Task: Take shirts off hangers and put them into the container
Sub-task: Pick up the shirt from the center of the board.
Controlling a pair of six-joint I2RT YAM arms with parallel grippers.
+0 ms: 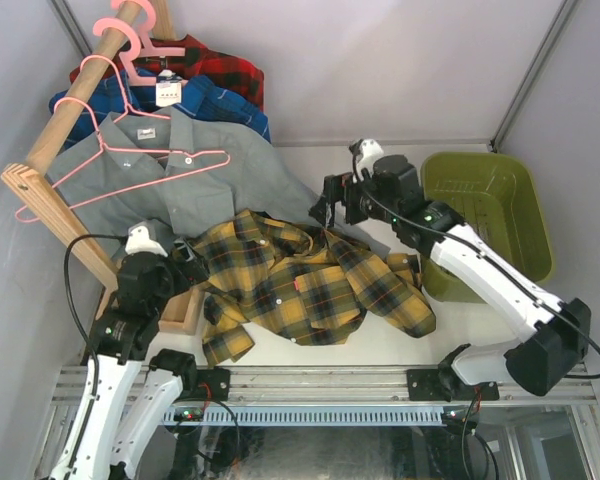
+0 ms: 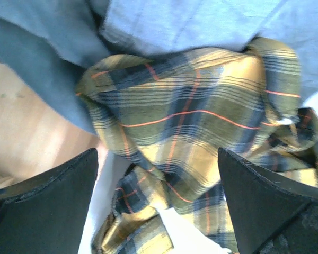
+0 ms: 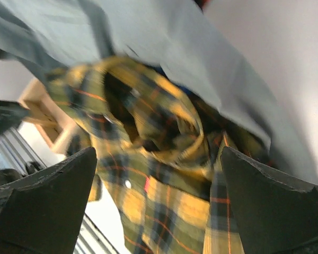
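White table (image 1: 380,350) fills most of the floor of the booth, pale walls all round. Biggest thing on it: the plain grey shirt (image 1: 190,165), spread out from the wooden rail (image 1: 52,138) at far left and sloping down toward the table's middle, collar up by the rail. Next, the yellow-black plaid shirt (image 1: 300,285), off any hanger, lying crumpled on the table in front of the grey one, between the two arms; its upper edge lies against the grey shirt's lower hem. Olive-green container (image 1: 525,215) sits at the right of the table, well apart from the yellow shirt's body, one sleeve end reaching near its near-left corner; slotted bottom bare. Behind the grey shirt, on the rail, the blue plaid shirt (image 1: 220,100), and behind that the red-black plaid shirt (image 1: 220,65). Pink hangers (image 1: 130,45) hook over the rail's far end; one thin pink frame shows across the grey shirt's chest, whether under the cloth or on top I cannot tell. Left gripper (image 1: 185,258) is at the yellow shirt's left edge, jaws wide apart, plaid cloth between them in its own camera, nothing clamped. Right gripper (image 1: 325,215) hangs over the shirt's far edge near the collar, jaws likewise spread, gripping nothing.
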